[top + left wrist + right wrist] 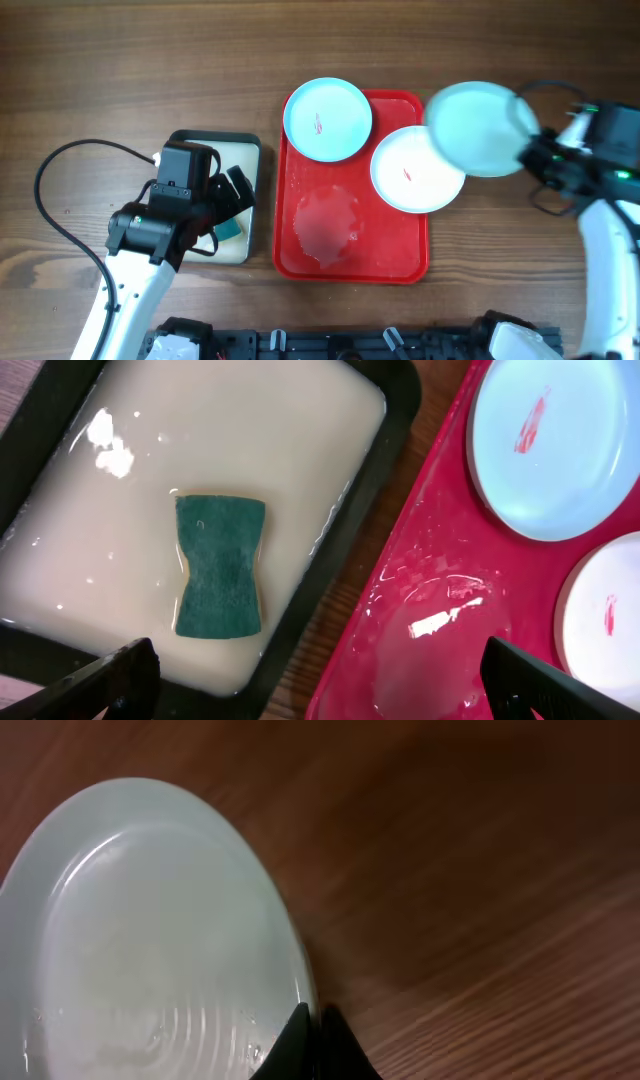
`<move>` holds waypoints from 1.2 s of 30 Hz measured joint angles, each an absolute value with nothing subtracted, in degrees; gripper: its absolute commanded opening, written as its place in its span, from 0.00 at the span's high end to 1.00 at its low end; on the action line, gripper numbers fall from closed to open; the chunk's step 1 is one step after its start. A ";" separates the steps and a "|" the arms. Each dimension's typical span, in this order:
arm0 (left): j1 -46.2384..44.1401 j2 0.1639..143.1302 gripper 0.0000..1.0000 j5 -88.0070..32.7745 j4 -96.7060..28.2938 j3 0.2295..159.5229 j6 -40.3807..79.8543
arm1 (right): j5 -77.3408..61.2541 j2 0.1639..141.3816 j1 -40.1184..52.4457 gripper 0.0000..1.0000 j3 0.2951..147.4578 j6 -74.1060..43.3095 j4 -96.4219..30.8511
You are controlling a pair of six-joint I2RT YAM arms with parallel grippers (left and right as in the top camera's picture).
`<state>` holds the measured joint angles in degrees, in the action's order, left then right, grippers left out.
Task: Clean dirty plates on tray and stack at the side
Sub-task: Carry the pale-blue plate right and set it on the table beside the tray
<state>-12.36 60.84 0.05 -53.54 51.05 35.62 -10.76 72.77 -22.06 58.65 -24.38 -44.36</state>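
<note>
Plates first: a pale blue round shallow plate (482, 128) hangs in the air off the right rim of the large red rectangular plastic tray (290, 255). It is blurred, and from above its edge overlaps the white round plate (415, 175). The right gripper (533, 155) has it by the rim, dark fingers (290, 1055) pinched on the edge, and the arm reaches in from the right side. Close up, the plate's face glistens wet with faint rings. The white round plate lies on the tray's right side, poking over the rim, with a small red smear in its middle. A second pale blue plate (328, 120), also smeared red, sits at the tray's far left corner. A wet patch (325, 225) shines on the tray's bare floor.

The left arm leans over the dark-rimmed grey metal pan (245, 150) just left of the tray. The left gripper (320, 685) points down with its fingers spread wide, holding nothing. A green sponge (220, 565) lies in the pan's milky liquid. Everything rests on a brown wooden table (100, 60), and a black cable (100, 144) loops beside the left arm.
</note>
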 measured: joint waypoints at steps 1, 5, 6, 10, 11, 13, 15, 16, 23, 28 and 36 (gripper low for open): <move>-12.36 60.84 0.00 0.05 -53.56 51.05 35.62 | -10.92 73.82 -25.15 0.96 58.65 -25.08 -44.31; -12.36 60.84 0.00 0.05 -53.56 51.05 35.62 | -7.66 80.07 -34.48 0.96 58.65 -28.51 -43.92; -12.36 60.84 0.00 0.05 -53.56 51.05 35.62 | -6.37 82.04 -35.22 0.96 58.65 -28.82 -43.90; -12.36 60.84 0.00 0.05 -53.54 51.05 35.62 | -3.75 88.58 -35.35 0.96 58.65 -29.15 -46.74; -12.36 60.84 0.00 0.05 -53.54 51.05 35.62 | -2.96 89.91 -35.35 0.95 58.63 -29.15 -47.48; -12.36 60.84 0.00 0.05 -53.56 51.05 35.62 | -1.32 91.98 -35.35 0.71 58.30 -29.32 -47.79; -12.36 60.84 0.00 0.05 -53.54 51.05 35.62 | -2.85 91.96 -35.35 0.61 58.24 -28.71 -47.77; -12.36 60.84 0.00 0.05 -53.54 51.05 35.62 | -5.02 91.72 -35.33 0.58 58.24 -28.03 -47.81; -12.36 60.84 0.00 0.05 -53.56 51.05 35.62 | -17.30 75.61 -28.80 0.55 59.18 -17.89 -50.22; -12.36 60.86 0.00 0.05 -53.56 51.05 35.62 | -18.11 69.45 -11.49 0.55 58.76 -9.67 -48.34; -12.36 60.86 0.00 0.05 -53.54 51.07 35.62 | -11.64 88.09 -3.84 0.64 54.46 -5.06 -30.30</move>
